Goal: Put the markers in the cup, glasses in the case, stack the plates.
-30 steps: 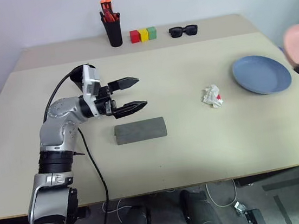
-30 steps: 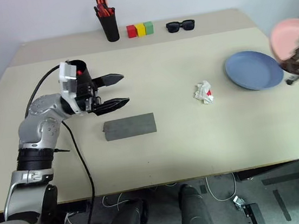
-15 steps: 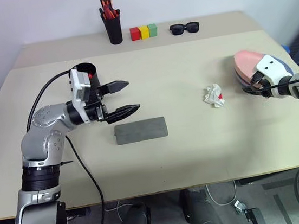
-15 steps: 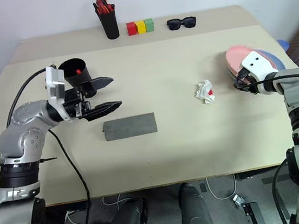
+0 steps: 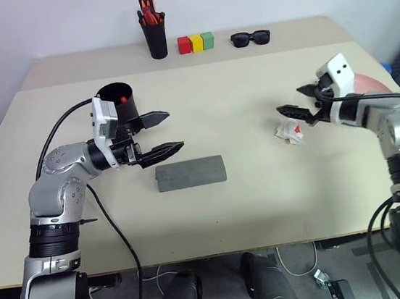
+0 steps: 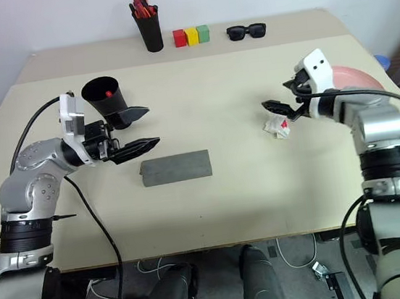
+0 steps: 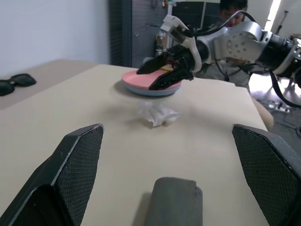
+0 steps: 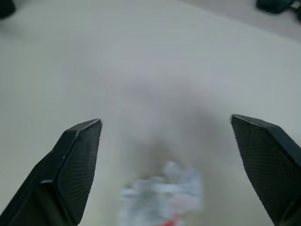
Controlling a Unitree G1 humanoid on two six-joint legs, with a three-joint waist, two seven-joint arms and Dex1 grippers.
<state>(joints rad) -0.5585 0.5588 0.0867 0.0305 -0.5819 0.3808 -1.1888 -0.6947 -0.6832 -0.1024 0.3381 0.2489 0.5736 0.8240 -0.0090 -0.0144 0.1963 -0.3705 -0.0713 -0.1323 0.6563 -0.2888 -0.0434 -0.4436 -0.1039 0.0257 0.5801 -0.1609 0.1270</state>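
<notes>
The salmon pink plate (image 7: 141, 79) lies on top of the light blue plate (image 7: 151, 92) at the table's right side. My right gripper (image 5: 289, 100) is open and empty, just left of the plates and above a crumpled paper. The black cup (image 5: 117, 103) stands at the left with a red marker cap (image 6: 108, 94) showing inside it. In front of the cup, my left gripper (image 5: 174, 129) is open, empty and pointing right. The grey case (image 5: 190, 173) lies shut just below it. The glasses are at the back edge.
A crumpled white paper (image 5: 287, 131) with a red spot lies beneath my right gripper. At the back edge stand a black pen pot (image 5: 155, 42) of orange-capped pens, three coloured blocks (image 5: 196, 43) and black sunglasses (image 5: 250, 38).
My right arm swung in from the right with the pink plate, left it on the blue plate, opened, and moved left over the crumpled paper. The left gripper stayed open, nearly still.
</notes>
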